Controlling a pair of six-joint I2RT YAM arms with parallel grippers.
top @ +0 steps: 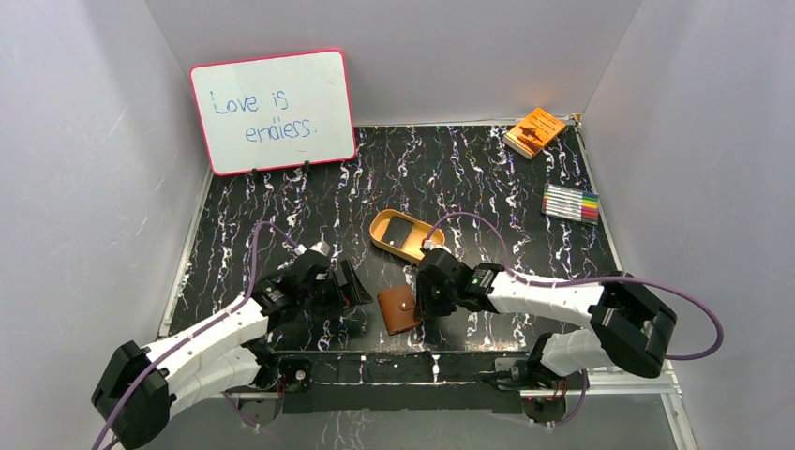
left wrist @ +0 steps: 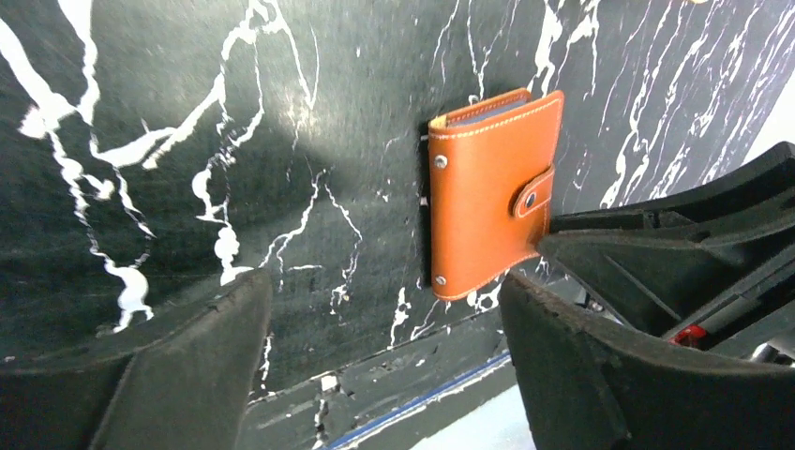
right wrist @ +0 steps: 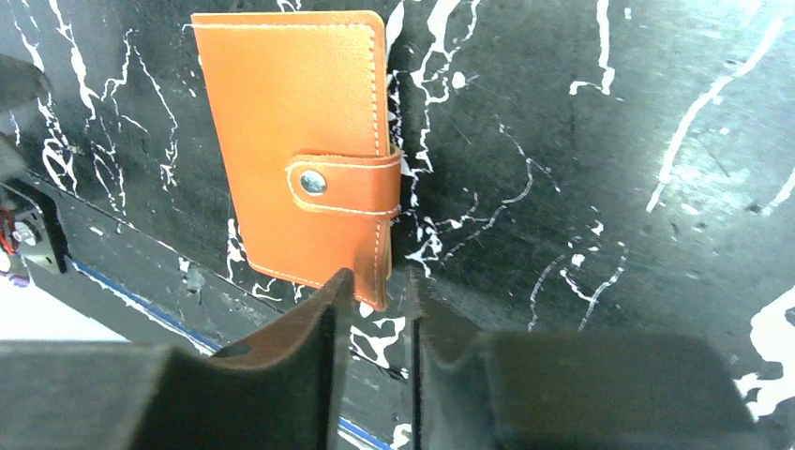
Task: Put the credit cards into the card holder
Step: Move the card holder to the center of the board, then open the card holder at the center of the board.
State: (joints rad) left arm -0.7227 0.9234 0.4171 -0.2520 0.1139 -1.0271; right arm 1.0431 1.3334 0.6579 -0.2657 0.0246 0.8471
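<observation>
Left tool (left wrist: 382,291) spread wide | right tool (right wrist: 378,281) nearly pinched, grip unclear | card holder (left wrist: 483,197) strapped closed

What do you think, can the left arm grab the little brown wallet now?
Probably yes. The left pincer is open wide, with only bare table between it and the card holder. The right pincer crowds the far edge, though.

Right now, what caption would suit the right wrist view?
Snapped-shut leather card holder on the marbled black table, right gripper poised at its near corner.
</observation>
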